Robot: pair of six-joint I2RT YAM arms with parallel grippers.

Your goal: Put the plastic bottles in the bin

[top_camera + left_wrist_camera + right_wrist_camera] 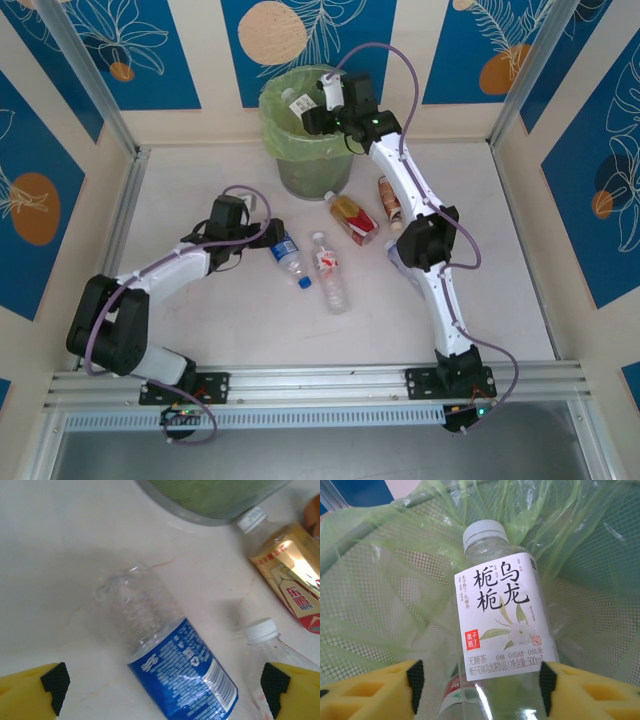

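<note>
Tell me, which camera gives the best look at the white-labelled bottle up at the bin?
The right wrist view: the white-labelled bottle is large and central between the fingers of the right gripper, its label readable, the bin behind. The top external view shows the bottle small at the bin's rim. The left wrist view faces other bottles.

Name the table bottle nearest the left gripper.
The blue-labelled bottle, ahead of the open left gripper; the clear red-labelled bottle and amber bottle lie farther. The right gripper holds the white-labelled bottle.
</note>
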